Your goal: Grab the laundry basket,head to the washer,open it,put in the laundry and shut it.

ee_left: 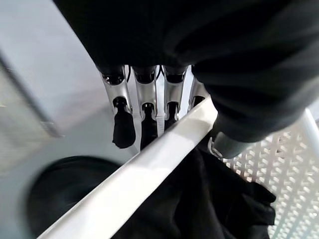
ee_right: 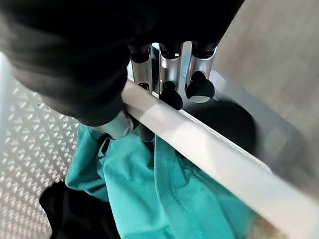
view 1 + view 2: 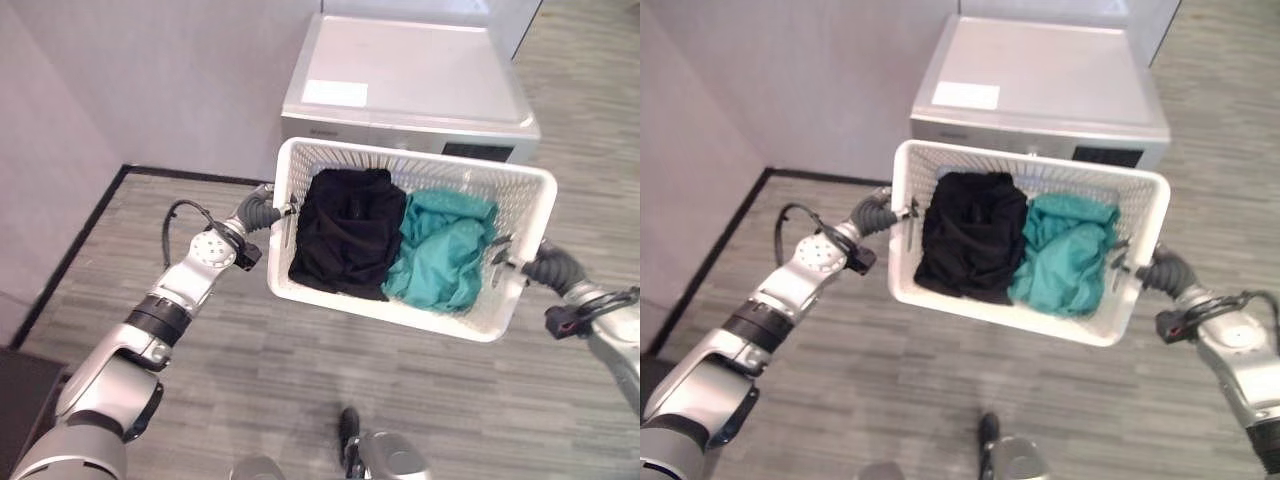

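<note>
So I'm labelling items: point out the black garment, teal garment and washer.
black garment (image 3: 345,230), left eye view, middle of the folds.
teal garment (image 3: 445,250), left eye view, its centre.
washer (image 3: 410,70), left eye view, flat top.

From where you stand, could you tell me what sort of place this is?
Probably a laundry corner: a silver-grey washing machine against the wall, and a white perforated plastic laundry basket holding black clothes and teal clothes.

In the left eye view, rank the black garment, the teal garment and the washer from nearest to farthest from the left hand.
From the left hand on the basket's left rim:
1. black garment, in the basket's left half.
2. teal garment, in the right half.
3. washer, beyond the basket.
</note>
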Tool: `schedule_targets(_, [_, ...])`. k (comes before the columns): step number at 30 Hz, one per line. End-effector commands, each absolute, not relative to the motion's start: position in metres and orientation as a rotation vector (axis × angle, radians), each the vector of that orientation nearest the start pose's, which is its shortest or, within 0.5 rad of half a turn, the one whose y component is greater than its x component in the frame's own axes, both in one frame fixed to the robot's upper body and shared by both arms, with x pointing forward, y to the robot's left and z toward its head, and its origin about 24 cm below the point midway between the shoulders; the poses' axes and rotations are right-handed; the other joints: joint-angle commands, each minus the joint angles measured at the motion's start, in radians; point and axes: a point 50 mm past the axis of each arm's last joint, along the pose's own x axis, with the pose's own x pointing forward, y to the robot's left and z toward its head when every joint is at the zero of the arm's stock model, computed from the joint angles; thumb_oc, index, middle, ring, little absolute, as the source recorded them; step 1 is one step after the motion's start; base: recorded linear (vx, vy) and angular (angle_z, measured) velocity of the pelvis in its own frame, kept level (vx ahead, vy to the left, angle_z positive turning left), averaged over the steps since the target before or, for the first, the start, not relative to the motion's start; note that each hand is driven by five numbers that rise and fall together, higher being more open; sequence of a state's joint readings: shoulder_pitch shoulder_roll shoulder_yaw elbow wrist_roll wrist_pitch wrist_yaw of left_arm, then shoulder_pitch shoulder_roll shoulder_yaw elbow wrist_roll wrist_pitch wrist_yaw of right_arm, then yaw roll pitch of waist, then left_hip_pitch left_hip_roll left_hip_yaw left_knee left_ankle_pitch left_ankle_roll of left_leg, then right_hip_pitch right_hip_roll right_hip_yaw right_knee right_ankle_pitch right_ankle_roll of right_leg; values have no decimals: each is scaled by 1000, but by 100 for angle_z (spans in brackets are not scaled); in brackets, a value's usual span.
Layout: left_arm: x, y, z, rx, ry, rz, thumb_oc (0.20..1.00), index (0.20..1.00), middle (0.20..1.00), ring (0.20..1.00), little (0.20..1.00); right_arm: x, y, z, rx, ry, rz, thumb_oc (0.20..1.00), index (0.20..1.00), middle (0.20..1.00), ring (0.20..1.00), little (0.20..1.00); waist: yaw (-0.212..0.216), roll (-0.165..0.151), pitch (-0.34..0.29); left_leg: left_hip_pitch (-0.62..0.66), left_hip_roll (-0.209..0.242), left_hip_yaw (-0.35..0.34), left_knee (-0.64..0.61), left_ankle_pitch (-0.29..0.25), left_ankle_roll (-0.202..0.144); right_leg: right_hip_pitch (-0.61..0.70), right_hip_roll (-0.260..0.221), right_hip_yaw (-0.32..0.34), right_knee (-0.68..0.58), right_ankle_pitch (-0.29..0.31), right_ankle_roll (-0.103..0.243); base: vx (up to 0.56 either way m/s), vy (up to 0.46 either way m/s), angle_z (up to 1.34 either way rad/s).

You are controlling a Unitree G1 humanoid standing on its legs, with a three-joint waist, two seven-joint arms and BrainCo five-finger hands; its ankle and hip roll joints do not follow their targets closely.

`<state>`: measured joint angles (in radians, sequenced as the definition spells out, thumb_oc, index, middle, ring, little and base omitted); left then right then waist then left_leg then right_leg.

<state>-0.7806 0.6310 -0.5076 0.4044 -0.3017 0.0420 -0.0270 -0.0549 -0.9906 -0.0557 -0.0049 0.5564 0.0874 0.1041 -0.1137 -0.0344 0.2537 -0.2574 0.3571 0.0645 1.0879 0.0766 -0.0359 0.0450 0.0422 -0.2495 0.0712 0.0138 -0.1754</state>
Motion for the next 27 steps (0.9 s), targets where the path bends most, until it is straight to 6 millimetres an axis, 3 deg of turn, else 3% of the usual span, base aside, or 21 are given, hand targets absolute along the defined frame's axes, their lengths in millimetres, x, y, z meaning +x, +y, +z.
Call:
schedule_targets(1, [375,190,214,515,-323,-146,200,200,200,200,200,263,-317,190,-449,-177,-37,200,200,200,200,200,21,-24,-62,80,-153,7,-362,-54,15,-12,-59,112,-50,-43,155,111,68,-18])
schedule_targets(3, [375,198,214,508,-320,-116,200,200,200,200,200,261,-310,188,-427,-199,-16,200,200,200,200,200,37,-26,-56,72,-224,-16,-544,-79,8,2,-64,144,-47,-44,172,123,82,-38])
schedule_targets(4, [375,198,214,509,-320,-116,200,200,200,200,200,261,-310,188,-427,-200,-17,200,200,200,200,200,38,-31,-57,75,-229,-13,-554,-71,9,0,-69,145,-48,-41,173,150,96,-78])
schedule_targets(6, [373,212,214,511,-312,-70,200,200,200,200,200,262,-306,188,-415,-226,-6,200,200,200,200,200,61,-22,-60,110,-294,-93,-830,-67,-10,24,-65,195,-68,-45,198,219,112,-97])
schedule_targets(7, [373,218,213,512,-303,-55,200,200,200,200,200,263,-305,187,-401,-230,-5,200,200,200,200,200,68,-15,-64,114,-302,-136,-911,-31,-24,37,-60,211,-76,-49,201,245,95,-97])
schedule_targets(9, [374,222,210,517,-284,-36,200,200,200,200,200,262,-307,183,-377,-226,-22,200,200,200,200,200,65,-3,-67,118,-299,-144,-992,2,-34,55,-56,218,-79,-63,203,197,77,-128])
schedule_targets(12, [377,224,210,547,-278,-27,200,200,200,200,200,260,-307,184,-373,-238,-28,200,200,200,200,200,54,20,-92,180,-288,-104,-1031,-11,-29,72,-62,245,-64,-87,211,217,150,-94])
schedule_targets(18, [375,242,223,579,-281,21,200,200,200,200,200,266,-300,188,-363,-247,8,200,200,200,200,200,64,27,-118,246,-291,-65,-1052,-26,-15,74,-75,288,-47,-95,221,121,51,-28])
schedule_targets(23, [377,237,236,591,-315,12,200,200,200,200,200,265,-318,212,-421,-277,-55,200,200,200,200,200,64,22,-121,243,-280,-65,-1041,-21,-22,87,-68,281,-54,-102,214,36,-64,3])
schedule_targets(24, [381,230,245,606,-334,3,200,200,200,200,200,267,-331,223,-445,-277,-108,200,200,200,200,200,63,16,-118,225,-266,-73,-1028,-10,-35,91,-56,269,-57,-108,205,3,-150,64])
schedule_targets(27, [386,219,259,623,-365,-9,200,200,200,200,200,275,-342,237,-476,-273,-161,200,200,200,200,200,62,-1,-97,158,-253,-87,-922,-15,-50,98,-46,246,-54,-114,190,-35,-156,83])
